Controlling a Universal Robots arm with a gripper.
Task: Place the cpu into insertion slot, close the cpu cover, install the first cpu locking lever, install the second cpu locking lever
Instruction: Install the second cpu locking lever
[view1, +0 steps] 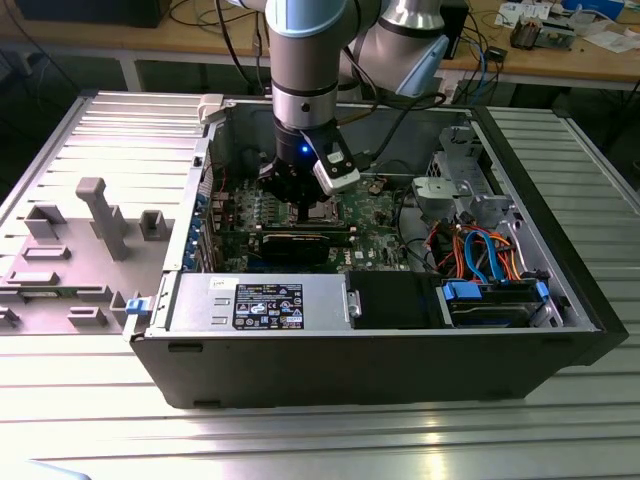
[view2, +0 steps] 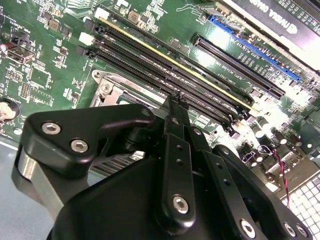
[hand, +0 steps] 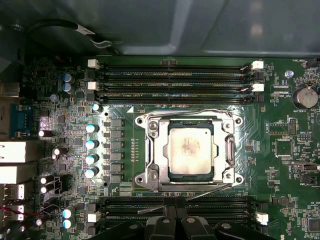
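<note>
The gripper (view2: 176, 102) is seen with its black fingers (hand: 172, 222) pressed together, nothing held, poised over the memory slots (hand: 175, 207) just beside the insertion slot (hand: 145, 150). The cpu (hand: 191, 150) is seated inside, framed by the closed cpu cover (hand: 229, 150).

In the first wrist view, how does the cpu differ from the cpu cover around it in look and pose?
The cpu is a solid, pale silvery-grey square; the cpu cover is a thin metal frame with a cut-out centre.
The cpu sits in the middle, showing through the opening; the cpu cover runs round its edges.
The cpu top is plain; the cpu cover has screws at its corners.
Both look flat on the insertion slot of the green motherboard.
</note>
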